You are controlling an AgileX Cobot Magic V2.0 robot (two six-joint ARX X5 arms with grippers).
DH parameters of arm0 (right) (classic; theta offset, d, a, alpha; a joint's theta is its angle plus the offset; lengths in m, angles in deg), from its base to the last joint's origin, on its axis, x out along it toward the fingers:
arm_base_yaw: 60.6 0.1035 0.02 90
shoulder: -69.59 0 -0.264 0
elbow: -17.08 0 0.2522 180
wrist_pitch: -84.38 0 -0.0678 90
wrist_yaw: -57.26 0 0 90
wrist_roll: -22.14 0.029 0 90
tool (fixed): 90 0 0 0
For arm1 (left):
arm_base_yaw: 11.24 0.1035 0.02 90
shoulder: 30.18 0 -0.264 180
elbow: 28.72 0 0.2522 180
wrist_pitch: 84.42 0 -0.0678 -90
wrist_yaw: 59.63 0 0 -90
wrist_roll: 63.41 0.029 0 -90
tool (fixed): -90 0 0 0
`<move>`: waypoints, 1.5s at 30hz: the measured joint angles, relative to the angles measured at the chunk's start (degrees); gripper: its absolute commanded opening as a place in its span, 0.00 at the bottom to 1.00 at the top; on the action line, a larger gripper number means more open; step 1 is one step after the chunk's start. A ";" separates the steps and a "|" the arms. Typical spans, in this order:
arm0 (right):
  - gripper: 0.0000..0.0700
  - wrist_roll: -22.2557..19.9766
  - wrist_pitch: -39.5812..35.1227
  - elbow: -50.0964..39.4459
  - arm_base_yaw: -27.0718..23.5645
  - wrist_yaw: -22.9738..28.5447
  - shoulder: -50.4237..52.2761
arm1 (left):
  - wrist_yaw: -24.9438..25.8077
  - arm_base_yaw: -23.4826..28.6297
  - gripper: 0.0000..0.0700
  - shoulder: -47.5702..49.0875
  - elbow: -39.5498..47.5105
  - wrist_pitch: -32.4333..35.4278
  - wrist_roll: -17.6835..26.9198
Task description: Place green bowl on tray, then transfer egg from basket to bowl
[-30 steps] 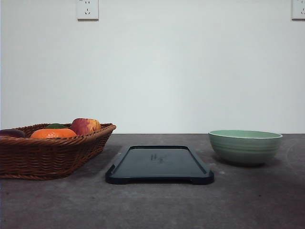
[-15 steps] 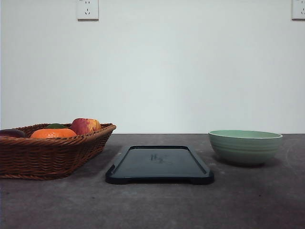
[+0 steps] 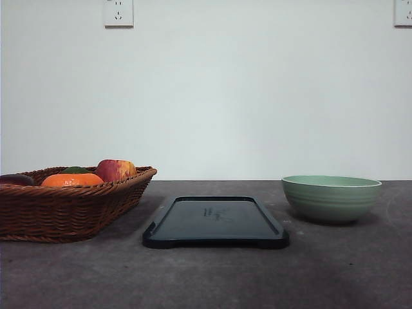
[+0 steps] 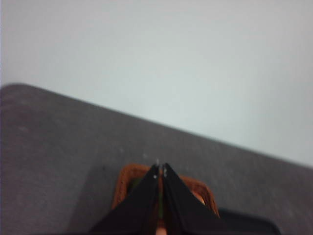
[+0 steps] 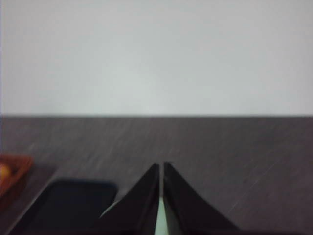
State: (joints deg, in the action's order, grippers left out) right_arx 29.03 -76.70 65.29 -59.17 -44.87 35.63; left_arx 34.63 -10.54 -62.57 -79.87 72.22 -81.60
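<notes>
Green bowl on table right of tray, apart from it. Basket left of tray, holding orange and apple; egg not discernible. Left gripper closed, empty, held up short of basket, blurry. Right gripper nearly closed, empty, held up short of bowl.

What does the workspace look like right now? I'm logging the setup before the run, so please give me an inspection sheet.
Surface: dark grey table, bare in front.
Job's things: green bowl on the table right of the tray, not on it; tray bare; basket at left; egg not made out.
Clutter: apple, orange fruit and a dark item in the basket.
Grippers: left tool and right tool shut, holding nothing.
Cables: nothing seen.
Surroundings: white wall, two sockets.
</notes>
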 measured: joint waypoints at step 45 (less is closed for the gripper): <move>0.48 -1.91 34.07 24.60 1.62 -4.91 -33.13 | 11.08 -5.51 0.40 -28.18 -16.54 -17.11 17.10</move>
State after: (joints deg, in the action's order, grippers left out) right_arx 27.12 -42.62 89.89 -57.55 -49.78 2.50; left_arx 45.70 -16.04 -90.75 -96.41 55.10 -64.49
